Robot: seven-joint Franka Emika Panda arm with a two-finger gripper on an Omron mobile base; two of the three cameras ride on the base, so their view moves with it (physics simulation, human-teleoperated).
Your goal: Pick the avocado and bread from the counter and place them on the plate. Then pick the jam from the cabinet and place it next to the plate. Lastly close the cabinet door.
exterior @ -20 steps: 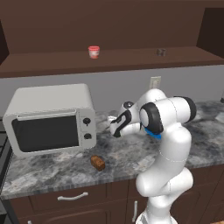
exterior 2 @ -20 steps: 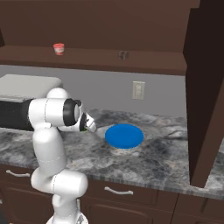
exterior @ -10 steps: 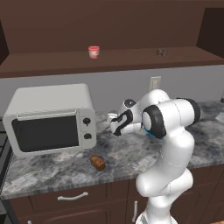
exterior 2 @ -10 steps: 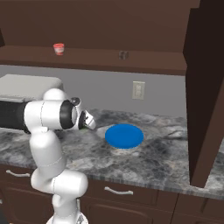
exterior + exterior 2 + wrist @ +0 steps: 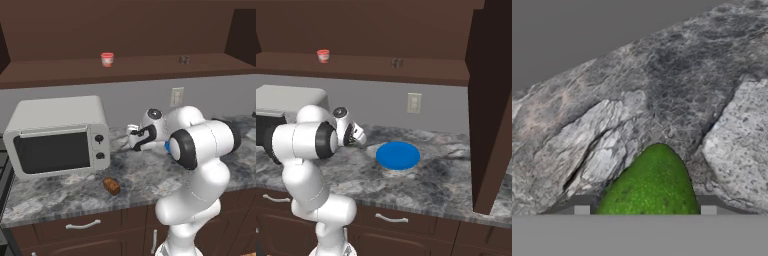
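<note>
**Arm lifted above the counter with the avocado between its fingers**

Since the earlier frame the arm has barely moved its hand, so the gripper [image 5: 134,141] still hangs just above the worktop beside the microwave. The cabinet [image 5: 125,30] spans the wall, its inner shelf carrying the jam [image 5: 107,59] at left and a small dark object [image 5: 184,59] farther right. The cabinet door [image 5: 491,105] stands open at the right edge of the right base view. Below runs the counter [image 5: 431,185], grey-and-white marble over dark drawers. The microwave [image 5: 57,135] sits at its left end; no writing is legible on it. The plate [image 5: 398,155] lies bare on the stone, near the wall outlet [image 5: 414,103]. The bread [image 5: 112,186] rests near the counter's front edge, below the microwave's knobs. In the hand view the avocado [image 5: 651,187] sits between the finger tips, which are part-closed and gripping it, clear of the marble.
</note>
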